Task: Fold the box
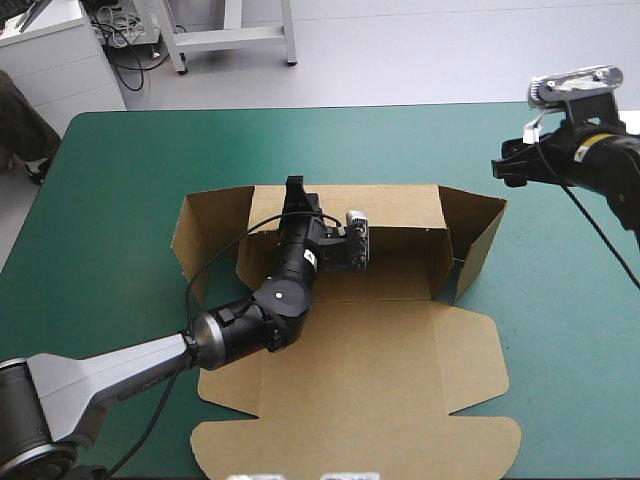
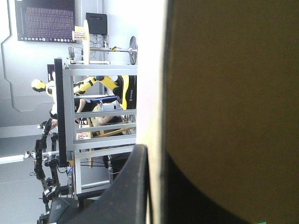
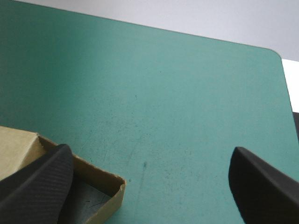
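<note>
The brown box (image 1: 400,370) lies mid-table, its back wall (image 1: 400,205) raised, side flaps angled outward and the lid flat toward the near edge. My left gripper (image 1: 295,187) reaches across the floor of the box to the top edge of the back wall. In the left wrist view the board (image 2: 224,84) runs between the two fingers, so the left gripper (image 2: 156,156) is shut on the wall. My right gripper (image 1: 508,168) hangs above the table beyond the box's right flap (image 1: 478,235). It is open (image 3: 150,151), and a corner of the box (image 3: 100,179) shows under one finger.
Bare teal-green cover (image 1: 560,330) surrounds the box on all sides, widest at the right. The table's far right corner shows ahead of the right gripper. A black cable loops from the left wrist over the box's left flap (image 1: 205,230).
</note>
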### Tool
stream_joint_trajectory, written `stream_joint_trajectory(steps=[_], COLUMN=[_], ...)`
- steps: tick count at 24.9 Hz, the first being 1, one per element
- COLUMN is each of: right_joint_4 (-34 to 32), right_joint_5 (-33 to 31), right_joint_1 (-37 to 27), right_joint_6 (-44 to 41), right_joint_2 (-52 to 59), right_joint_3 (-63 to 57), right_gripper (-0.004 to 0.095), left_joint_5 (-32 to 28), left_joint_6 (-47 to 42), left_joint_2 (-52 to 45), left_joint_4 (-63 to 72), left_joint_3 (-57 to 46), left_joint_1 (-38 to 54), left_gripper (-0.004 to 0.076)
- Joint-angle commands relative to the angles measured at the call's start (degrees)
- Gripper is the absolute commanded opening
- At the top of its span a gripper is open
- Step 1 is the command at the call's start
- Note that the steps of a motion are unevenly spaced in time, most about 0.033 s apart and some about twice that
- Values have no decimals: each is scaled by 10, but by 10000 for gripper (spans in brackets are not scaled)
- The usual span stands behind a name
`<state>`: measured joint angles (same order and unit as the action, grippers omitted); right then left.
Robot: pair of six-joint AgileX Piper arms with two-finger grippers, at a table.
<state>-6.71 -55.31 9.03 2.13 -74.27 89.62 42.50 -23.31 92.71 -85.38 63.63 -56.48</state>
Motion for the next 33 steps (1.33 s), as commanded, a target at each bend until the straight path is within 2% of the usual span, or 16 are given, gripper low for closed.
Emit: stream_joint_trajectory(steps=[1, 5, 9, 10, 12, 14, 20, 33], right_joint_4=[-9, -5, -1, 25, 123, 164, 154, 196], right_joint_5=[0, -36, -39, -40, -41, -50, -91, -161], right_joint_1=[-3, -3, -6, -18, -53, -71, -78, -77], right_joint_6=[-3, -3, -3, -3, 17, 33, 52, 81], right_joint_2=[-64, -144, -190, -203, -224, -233, -236, -224], right_joint_3=[76, 139, 153, 153, 153, 153, 152, 98], right_gripper=[843, 842, 842, 842, 829, 828, 806, 806], left_joint_5=[2, 10, 12, 12, 15, 15, 13, 15], left_joint_6=[-22, -26, -40, -40, -40, -40, -37, -43], left_joint_2=[-10, -10, -10, -10, -10, -10, -10, -10], left_joint_4=[37, 37, 37, 37, 37, 39, 37, 37], left_joint_3=[6, 6, 6, 6, 6, 6, 6, 6], left_joint_1=[1, 1, 1, 1, 1, 1, 1, 2], left_gripper=[-32, -32, -32, -32, -32, -32, -32, -32])
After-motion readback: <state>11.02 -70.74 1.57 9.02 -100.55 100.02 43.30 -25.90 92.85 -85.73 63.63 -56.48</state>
